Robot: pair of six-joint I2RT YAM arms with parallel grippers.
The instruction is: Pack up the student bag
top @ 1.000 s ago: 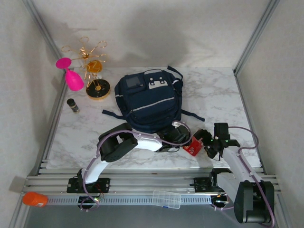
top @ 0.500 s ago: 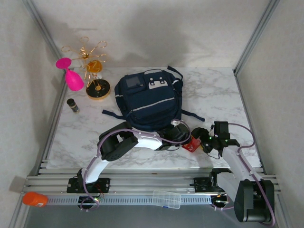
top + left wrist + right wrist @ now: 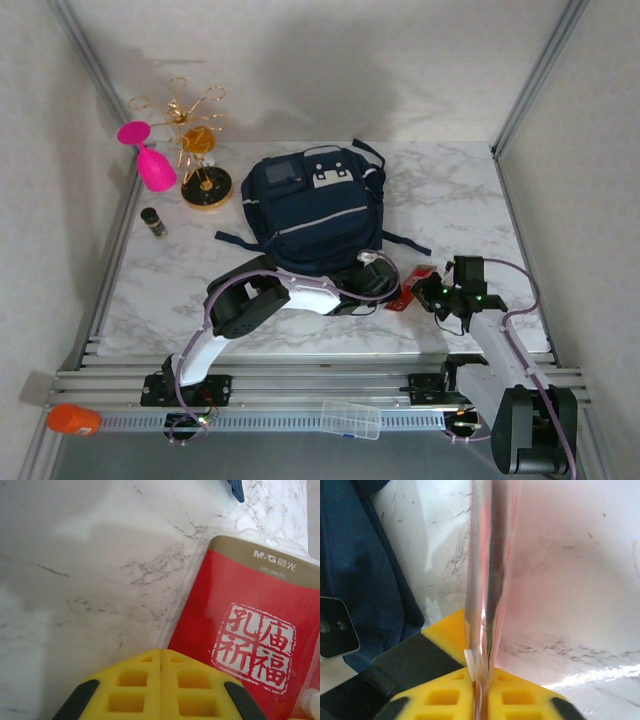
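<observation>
Two yellow pads of the right gripper pinch the clear edge of a red packet. The left gripper is closed on nothing, with the packet at its 2 o'clock. From above, the backpack lies at 11 o'clock from both, on the table.

Robot laboratory test cell. A marble-patterned worktop is enclosed by plain white panels held in aluminium profile uprights. The left arm and right arm are bolted to slotted aluminium rails at the near edge. Unrelated props, a gold wire stand and a pink glass, sit far left.
</observation>
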